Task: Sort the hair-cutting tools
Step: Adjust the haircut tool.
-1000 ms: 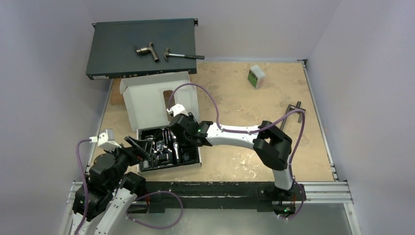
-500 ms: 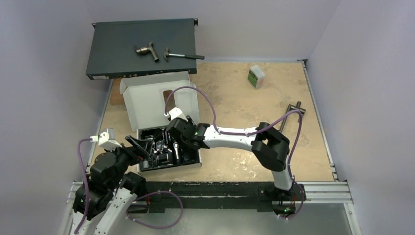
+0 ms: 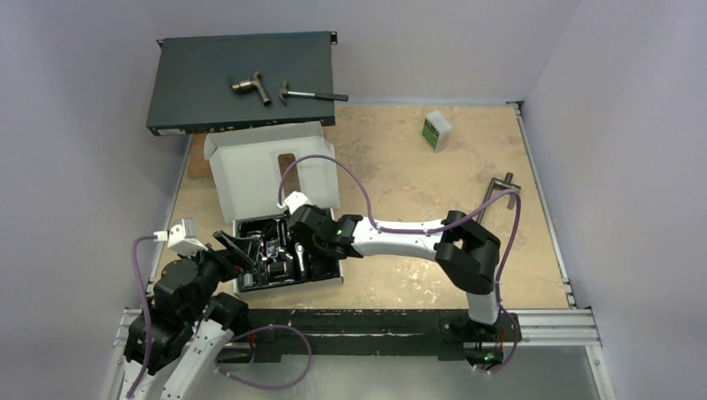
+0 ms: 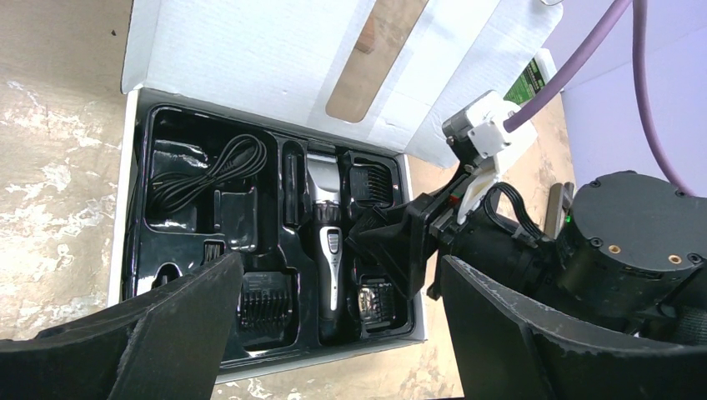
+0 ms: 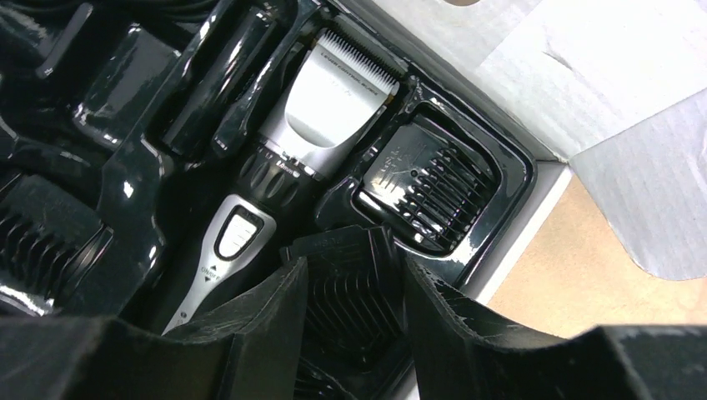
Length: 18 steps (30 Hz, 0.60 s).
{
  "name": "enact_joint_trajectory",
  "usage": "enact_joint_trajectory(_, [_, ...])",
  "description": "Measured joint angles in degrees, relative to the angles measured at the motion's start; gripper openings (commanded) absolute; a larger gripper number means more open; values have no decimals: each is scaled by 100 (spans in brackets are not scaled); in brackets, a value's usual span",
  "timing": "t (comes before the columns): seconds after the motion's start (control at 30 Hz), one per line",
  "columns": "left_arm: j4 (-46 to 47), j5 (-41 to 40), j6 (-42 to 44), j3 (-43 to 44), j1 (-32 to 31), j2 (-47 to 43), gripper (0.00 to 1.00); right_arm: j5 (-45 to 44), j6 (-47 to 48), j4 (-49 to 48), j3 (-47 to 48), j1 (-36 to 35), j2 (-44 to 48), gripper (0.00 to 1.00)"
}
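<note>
Cardboard box [image 3: 254, 171], white, sits open on the table [image 3: 417, 167] close to its left edge, with the lid flap raised on the far side. Inside lies a black moulded tray [image 4: 143, 233] that fills the box. Tray contents are as follows. The hair clipper [image 4: 327, 221], black and silver, lies in the long central slot with its blade toward the lid. A coiled black cable [image 4: 213, 167] occupies the far-left compartment. The far comb attachment [image 4: 369, 179] is seated in the far-right compartment, just beside the blade. The near comb attachment [image 4: 377, 297] is in the near-right compartment. The left comb attachment [image 4: 265, 298] is in the near compartment just left of the clipper's handle. A further piece, the middle comb attachment [image 5: 350, 287], stands between the fingers of the right gripper [image 5: 354, 275] over the tray's right side, just beside the clipper's handle. The fingers flank it closely, but whether they press on it cannot be told. Left gripper [image 4: 338, 265] hovers above the box's left edge with its fingers spread wide, holding nothing. Flat dark unit [image 3: 200, 83] at the table's far-left corner carries a hammer [image 3: 313, 95] and a pipe fitting [image 3: 250, 86].
</note>
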State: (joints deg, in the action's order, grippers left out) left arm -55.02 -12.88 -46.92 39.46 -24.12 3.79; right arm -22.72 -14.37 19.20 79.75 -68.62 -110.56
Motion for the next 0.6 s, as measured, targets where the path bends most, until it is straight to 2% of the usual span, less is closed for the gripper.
enact_joint_trajectory(0.1, [0, 0, -2, 0, 0, 0, 88, 179, 103, -83, -111, 26, 120, 42])
enact_joint_trajectory(0.23, [-2, 0, -2, 0, 0, 0, 88, 385, 223, -129, -199, 26, 315, 55])
enact_joint_trajectory(0.33, [-2, 0, -2, 0, 0, 0, 88, 400, 208, -129, -221, 20, 439, 61])
enact_joint_trajectory(0.6, [-13, -42, -4, 0, 0, 2, 88, 313, -238, -79, -48, 22, 474, 62])
